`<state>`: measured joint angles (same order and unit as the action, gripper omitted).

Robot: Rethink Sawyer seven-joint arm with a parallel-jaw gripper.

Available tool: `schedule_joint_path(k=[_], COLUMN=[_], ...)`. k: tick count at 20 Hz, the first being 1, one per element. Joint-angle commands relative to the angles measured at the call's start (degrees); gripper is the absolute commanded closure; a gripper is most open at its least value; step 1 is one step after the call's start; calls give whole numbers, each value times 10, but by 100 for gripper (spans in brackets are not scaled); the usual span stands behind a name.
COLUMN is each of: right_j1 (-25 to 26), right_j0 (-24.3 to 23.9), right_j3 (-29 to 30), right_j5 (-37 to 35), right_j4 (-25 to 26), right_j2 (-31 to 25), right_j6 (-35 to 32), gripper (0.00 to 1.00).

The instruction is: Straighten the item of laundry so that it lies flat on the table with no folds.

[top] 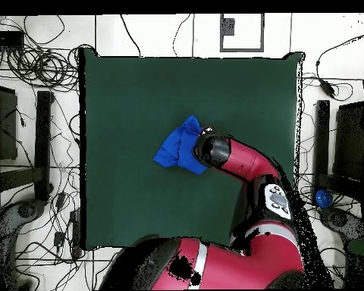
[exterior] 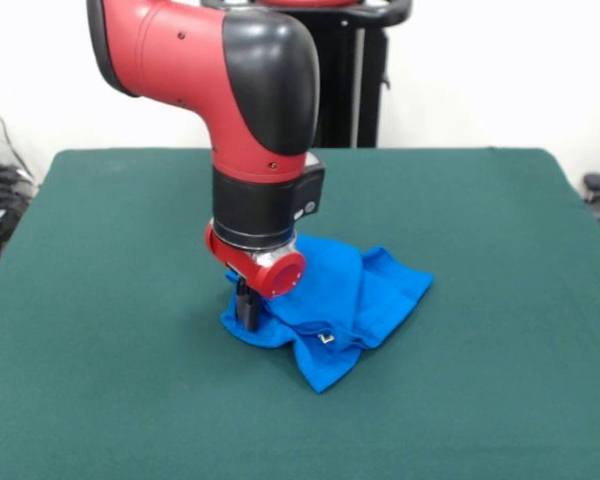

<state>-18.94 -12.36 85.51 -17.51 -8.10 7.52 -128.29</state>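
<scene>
Mid-table (exterior: 100, 380), slightly fwd of centre in front view: gripper (exterior: 246, 310) down at left edge of crumpled blue shirt (exterior: 355, 295), tips touching cloth; can't tell if it's pinching or apart, wrist blocks it. Shirt bunched w/ folds, small tag showing near front, spreads right of gripper. Overhead: shirt (top: 174, 148) near centre, arm (top: 246, 159) over its right side.
</scene>
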Motion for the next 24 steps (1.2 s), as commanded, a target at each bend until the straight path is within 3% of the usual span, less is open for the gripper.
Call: schedule_joint_path(k=[1,18,19,24], right_j1=[38,28,28,29], right_j0=[14,54,51,43], right_j3=[35,29,30,27], right_j5=[0,-25,-27,-32], right_j4=[24,21,19,18], right_j2=[-57,-4,-7,-13], right_j6=[-31,-50,-49,-40], gripper=[100,100,0,0])
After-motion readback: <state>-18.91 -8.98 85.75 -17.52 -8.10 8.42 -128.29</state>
